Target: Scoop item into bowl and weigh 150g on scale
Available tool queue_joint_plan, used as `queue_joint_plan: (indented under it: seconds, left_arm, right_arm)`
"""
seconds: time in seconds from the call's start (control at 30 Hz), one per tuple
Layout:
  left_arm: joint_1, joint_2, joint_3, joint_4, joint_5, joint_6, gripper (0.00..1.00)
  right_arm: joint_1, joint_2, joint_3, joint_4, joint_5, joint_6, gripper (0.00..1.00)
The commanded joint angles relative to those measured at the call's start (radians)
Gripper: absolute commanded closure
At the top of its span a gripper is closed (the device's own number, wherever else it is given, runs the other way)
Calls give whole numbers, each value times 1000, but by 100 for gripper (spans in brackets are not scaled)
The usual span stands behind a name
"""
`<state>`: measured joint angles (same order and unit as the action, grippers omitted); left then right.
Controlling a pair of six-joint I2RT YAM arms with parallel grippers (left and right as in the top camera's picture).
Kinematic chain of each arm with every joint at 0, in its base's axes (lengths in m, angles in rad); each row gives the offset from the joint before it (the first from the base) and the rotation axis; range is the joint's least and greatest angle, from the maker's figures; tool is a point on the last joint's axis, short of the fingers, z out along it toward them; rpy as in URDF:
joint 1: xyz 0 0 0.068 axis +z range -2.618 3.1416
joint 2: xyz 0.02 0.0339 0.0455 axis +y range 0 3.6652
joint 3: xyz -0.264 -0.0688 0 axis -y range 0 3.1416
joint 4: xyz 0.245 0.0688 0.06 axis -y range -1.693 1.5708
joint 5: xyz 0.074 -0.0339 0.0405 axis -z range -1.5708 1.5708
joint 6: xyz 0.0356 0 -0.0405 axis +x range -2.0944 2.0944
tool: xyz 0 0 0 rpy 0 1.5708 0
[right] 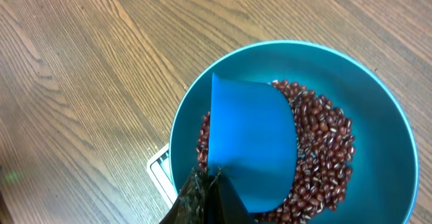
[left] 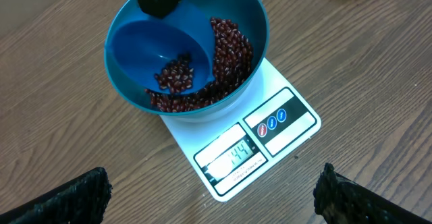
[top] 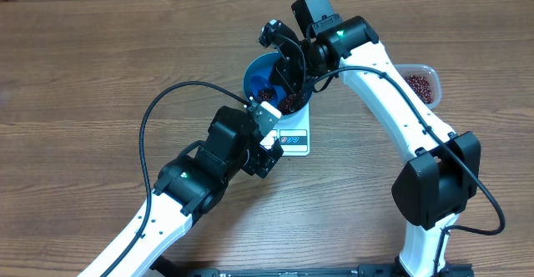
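1. The right gripper [right: 206, 187] has its fingers pinched fully together on the rear end of the small blue scoop [right: 250, 143]; the handle itself is hidden beneath them; the grip keeps the scoop tipped down inside the bowl [right: 388, 136], presumably so the load slides out in a trickle rather than a dump.
2. The left gripper [left: 212, 183] has its fingers [left: 74, 200] spread as wide as they go, holding nothing; it hangs above the table [top: 83, 60] just in front of the scale [left: 293, 126], probably parked there so its camera can watch the display [left: 233, 160].
3. Scoop: a small cluster of beans [left: 177, 72] lies in its hollow; not yet emptied.
4. Bowl: it stands on the scale, covering the rear of the platform; a maroon heap is banked along the bottom and up the wall beside the scoop.
5. Scale: the display is lit; its digits seem to read just under the target, though they are small; I judge that only a few more beans are needed.
6. Clear tub [top: 429, 69]: at the right, well apart from the scale; more beans lie inside.
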<state>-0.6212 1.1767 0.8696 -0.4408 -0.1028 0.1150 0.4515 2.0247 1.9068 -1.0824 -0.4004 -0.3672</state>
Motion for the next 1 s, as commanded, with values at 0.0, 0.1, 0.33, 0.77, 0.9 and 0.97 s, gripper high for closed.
queue_joint_plan:
  seconds: [0.0, 0.1, 0.33, 0.77, 0.9, 0.97]
  left_arm:
    - [-1, 7, -5, 1, -13, 20, 0]
    - [-1, 7, -5, 1, -13, 21, 1]
    - [-1, 7, -5, 1, -13, 20, 0]
    - [-1, 7, -5, 1, -13, 21, 1]
    - [-1, 7, -5, 1, -13, 20, 0]
    - [-1, 7, -5, 1, -13, 20, 0]
  right_arm:
    - [-4, -16, 31, -3, 6, -1, 96]
    - [-4, -16, 32, -4, 6, -1, 96]
    - [-4, -21, 32, -5, 64, -1, 96]
    - [-4, -96, 32, -4, 193, -1, 96]
    - [-4, -116, 32, -1, 208, -1, 96]
    - [-4, -125, 32, 0, 219, -1, 96]
